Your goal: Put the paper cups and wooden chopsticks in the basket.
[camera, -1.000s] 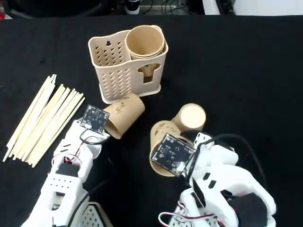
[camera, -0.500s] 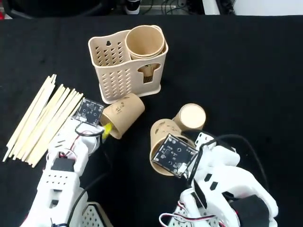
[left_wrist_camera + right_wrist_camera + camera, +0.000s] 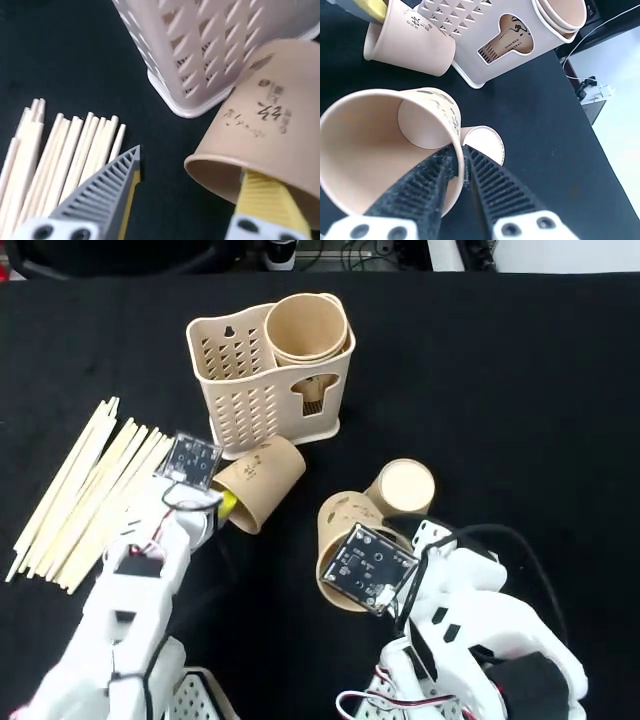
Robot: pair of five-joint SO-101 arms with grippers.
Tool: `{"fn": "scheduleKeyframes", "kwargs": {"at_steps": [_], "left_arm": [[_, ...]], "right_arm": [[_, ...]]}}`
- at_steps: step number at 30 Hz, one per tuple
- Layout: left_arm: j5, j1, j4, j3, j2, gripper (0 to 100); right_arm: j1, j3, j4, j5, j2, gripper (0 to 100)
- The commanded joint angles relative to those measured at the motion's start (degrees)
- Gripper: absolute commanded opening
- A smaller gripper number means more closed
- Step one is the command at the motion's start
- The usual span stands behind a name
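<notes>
The left pincer stands open, its yellow finger inside the mouth of a tipped paper cup lying just beside the basket, its grey finger above the wooden chopsticks fanned on the black worktop. The right pincer is clamped on the wall of a second paper cup, with a third cup just beside it; stacked cups sit in one basket compartment.
</notes>
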Motion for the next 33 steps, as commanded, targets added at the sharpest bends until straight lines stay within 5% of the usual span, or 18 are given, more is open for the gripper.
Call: {"fn": "scheduleKeyframes", "kwargs": {"at_steps": [1, 6, 14, 21, 24, 30, 33], "left_arm": [[3.0, 0.1, -4.9, -7.3, 10.8, 31], [5.3, 0.1, -12.1, -8.0, 17.7, 30], [5.2, 0.0, -13.1, -5.0, 15.8, 2], [5.5, 0.6, -12.6, 5.3, -1.7, 3], [5.5, 0.6, -1.9, 6.8, -12.4, 3], [5.3, 1.8, 40.9, -7.2, -33.0, 3], [5.5, 6.1, 53.5, -13.1, -39.2, 3]], "right_arm": [[0.7, -2.3, 0.2, -0.6, 0.4, 1.2], [0.7, -2.3, 0.2, -0.6, 0.4, 1.2], [0.7, -2.2, 0.1, -0.6, 0.4, 1.2], [0.8, -2.5, -0.3, -3.6, 0.9, 1.2], [0.8, -2.6, -0.3, -4.0, 0.9, 1.2], [6.7, -2.9, -1.2, -3.6, 0.9, 1.2], [9.8, -3.5, -1.5, -3.4, 1.0, 1.2]]}}
